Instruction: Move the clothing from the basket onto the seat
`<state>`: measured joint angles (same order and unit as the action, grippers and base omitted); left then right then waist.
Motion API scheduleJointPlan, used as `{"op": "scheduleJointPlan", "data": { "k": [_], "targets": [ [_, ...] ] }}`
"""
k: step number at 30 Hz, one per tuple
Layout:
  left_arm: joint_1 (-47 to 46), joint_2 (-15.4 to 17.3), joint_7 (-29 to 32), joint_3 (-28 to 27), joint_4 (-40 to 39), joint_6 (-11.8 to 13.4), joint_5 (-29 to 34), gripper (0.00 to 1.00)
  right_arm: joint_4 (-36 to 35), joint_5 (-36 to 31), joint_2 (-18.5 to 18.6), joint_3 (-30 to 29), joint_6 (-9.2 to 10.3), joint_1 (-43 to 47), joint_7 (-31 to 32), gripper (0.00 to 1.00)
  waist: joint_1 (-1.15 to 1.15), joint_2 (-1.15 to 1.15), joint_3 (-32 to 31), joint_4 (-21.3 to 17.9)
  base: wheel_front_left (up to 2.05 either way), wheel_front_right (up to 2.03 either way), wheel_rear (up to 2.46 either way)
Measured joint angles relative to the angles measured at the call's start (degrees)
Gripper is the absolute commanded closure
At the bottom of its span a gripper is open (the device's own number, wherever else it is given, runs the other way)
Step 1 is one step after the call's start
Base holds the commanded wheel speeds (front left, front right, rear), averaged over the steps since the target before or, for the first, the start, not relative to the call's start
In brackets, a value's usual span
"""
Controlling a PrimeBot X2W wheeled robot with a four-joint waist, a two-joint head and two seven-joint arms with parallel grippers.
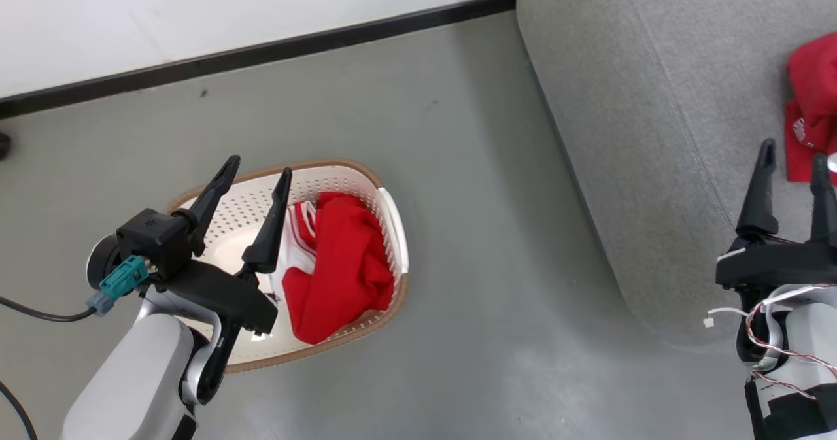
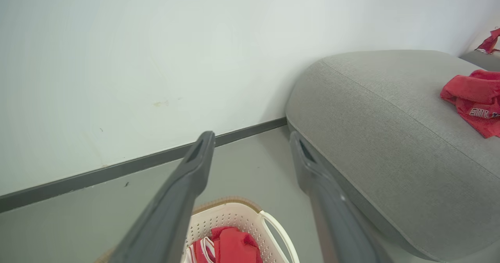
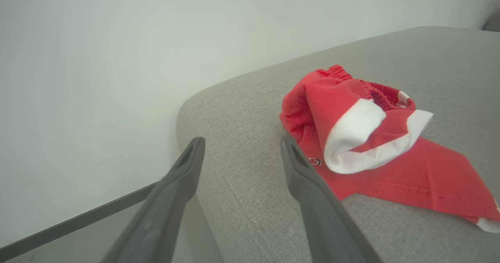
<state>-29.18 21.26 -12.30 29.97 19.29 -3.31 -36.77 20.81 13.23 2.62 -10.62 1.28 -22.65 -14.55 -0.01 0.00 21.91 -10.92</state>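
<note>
1. We found the left gripper at 8 o'clock in the head view. Its fingers were spread wide and held nothing, and they crossed the 9 o'clock half of the basket.
2. The basket stood on the grey floor, apart from the seat, which spread from 1 to 4 o'clock.
3. Red clothing with white stripes lay bunched in the basket's 3 o'clock half, against its wall.
4. In the left wrist view, basket and clothing showed at 6 o'clock, low between the two fingers.
5. The right gripper hung at 4 o'clock over the seat, its fingers parted and empty.
6. A second garment, red with white trim, lay crumpled on the seat at the 3 o'clock edge, near the right fingertips; we could not tell whether they touched it.
7. A white wall with a dark baseboard ran across 11 to 12 o'clock.
</note>
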Motion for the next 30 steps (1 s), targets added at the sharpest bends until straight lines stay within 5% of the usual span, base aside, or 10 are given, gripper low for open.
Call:
{"op": "scheduleJointPlan", "data": {
  "k": [17, 30],
  "targets": [
    [1.96, -0.97, -1.53, -4.59, 6.54, 2.58, -1.83, 0.00, 4.00, -2.69, 0.08, 7.81, -3.79, -1.38, 0.00, 0.00, 0.01, 0.00, -6.79, 7.39, 0.00, 0.00, 0.00],
    [8.45, -1.05, -1.97, -8.69, 9.42, 6.13, -2.43, 0.00, 6.06, -1.34, 0.14, 14.67, -4.81, 0.16, 0.00, 0.00, 0.00, 0.00, -12.71, 10.74, 0.00, 0.00, 0.00]
  ]
}}
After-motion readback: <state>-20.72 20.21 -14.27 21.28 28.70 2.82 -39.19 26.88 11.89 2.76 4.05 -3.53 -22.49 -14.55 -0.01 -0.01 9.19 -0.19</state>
